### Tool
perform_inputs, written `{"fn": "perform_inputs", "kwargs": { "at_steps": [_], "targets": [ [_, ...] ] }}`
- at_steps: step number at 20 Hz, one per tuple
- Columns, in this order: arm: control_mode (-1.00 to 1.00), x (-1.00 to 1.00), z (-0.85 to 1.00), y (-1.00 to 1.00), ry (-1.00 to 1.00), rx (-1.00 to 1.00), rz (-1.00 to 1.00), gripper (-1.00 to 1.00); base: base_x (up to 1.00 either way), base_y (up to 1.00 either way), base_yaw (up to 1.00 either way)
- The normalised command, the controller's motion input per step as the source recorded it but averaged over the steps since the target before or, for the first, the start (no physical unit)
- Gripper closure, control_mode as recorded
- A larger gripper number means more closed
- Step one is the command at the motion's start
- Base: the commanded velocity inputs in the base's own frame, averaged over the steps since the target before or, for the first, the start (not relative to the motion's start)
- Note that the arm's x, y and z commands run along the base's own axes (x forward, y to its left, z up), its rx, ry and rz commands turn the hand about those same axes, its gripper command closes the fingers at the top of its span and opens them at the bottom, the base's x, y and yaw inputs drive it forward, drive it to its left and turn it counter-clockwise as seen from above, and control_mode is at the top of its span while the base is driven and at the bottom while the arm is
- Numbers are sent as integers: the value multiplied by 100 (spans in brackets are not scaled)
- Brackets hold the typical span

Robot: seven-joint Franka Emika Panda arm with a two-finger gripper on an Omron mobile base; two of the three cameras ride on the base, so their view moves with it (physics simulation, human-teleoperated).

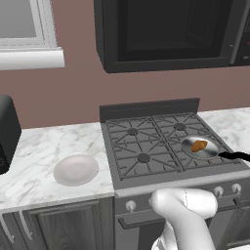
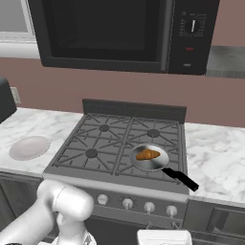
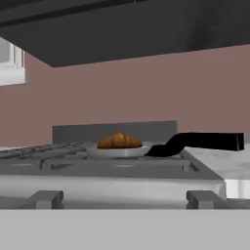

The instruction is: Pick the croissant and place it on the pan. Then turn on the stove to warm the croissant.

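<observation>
Hand view: croissant (image 3: 118, 141) is sitting in the pan (image 3: 117, 151) on the stove (image 3: 97, 168); claw is standing fully open, gripping nothing, facing the pan.

croissant (image 2: 148, 154) golden-brown | pan (image 2: 152, 165) shiny grey, black handle | stove (image 2: 95, 143) dark grey | counter (image 2: 215, 153) white marble, grey veins

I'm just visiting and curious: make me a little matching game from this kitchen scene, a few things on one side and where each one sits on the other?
Things:
1. croissant
2. pan
3. white plate
4. microwave

Places:
A. on the marble counter left of the stove
B. on the wall above the stove
C. in the pan
D. on the stove's front right burner

Pairs: 1-C, 2-D, 3-A, 4-B
</observation>
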Motion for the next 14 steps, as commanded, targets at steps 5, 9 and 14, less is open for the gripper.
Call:
{"fn": "perform_inputs", "kwargs": {
  "at_steps": [5, 9, 14],
  "targets": [
    [-100, 23, -10, 0, 0, 7, -19, -100, 0, 0, 0],
    [-100, 17, -12, 0, 0, 6, -14, -100, 0, 0, 0],
    [-100, 8, -12, -9, 0, 4, -7, -100, 0, 0, 0]
  ]
}}
